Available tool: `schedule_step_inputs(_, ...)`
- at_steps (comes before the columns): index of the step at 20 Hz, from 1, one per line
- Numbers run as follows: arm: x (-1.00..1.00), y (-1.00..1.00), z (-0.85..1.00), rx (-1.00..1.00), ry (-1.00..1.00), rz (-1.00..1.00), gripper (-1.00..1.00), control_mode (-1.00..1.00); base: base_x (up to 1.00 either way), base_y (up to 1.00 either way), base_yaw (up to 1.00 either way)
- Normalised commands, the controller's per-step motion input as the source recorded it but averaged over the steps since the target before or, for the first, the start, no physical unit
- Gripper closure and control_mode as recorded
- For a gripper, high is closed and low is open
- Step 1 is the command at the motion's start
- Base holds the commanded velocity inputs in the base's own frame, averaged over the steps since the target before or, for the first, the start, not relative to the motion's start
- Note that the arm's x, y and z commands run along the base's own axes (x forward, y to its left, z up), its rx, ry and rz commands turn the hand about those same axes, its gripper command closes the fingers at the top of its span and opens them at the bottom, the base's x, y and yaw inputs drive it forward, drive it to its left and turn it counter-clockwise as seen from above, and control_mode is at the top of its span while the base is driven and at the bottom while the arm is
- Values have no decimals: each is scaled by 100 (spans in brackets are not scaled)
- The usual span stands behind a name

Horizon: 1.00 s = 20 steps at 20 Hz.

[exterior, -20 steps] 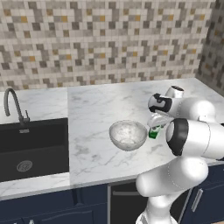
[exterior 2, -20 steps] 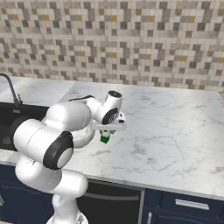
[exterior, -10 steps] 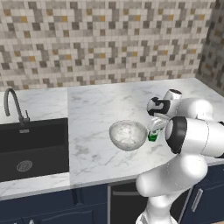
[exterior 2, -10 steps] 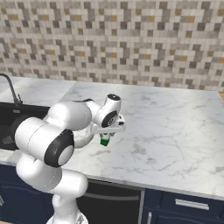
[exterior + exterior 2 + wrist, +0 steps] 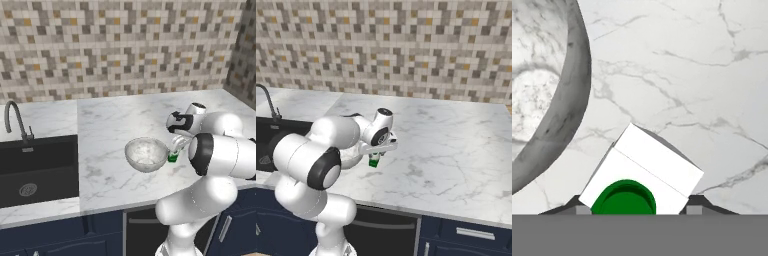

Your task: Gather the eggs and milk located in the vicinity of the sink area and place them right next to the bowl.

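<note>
While lower than before, milk (image 5: 641,172) beside bowl (image 5: 559,107).

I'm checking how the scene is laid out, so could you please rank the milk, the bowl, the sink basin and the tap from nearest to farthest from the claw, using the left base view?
1. The milk, right at the claw, under the hand.
2. The bowl, just left of it on the counter.
3. The sink basin, far left.
4. The tap, far left, behind the basin.

Base views flank arm, share bowl (image 5: 146,154); hand view close above milk (image 5: 643,172).
</note>
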Motion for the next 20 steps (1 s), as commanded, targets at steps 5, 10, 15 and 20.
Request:
schedule_step_inputs(5,0,2,-10,-1,0,1,100,-100,0,0,0)
schedule_step_inputs(10,0,1,0,0,0,0,-100,-100,0,0,0)
schedule_step_inputs(15,0,0,0,0,0,0,-100,-100,0,0,0)
schedule_step_inputs(20,0,1,0,0,0,0,-100,-100,0,0,0)
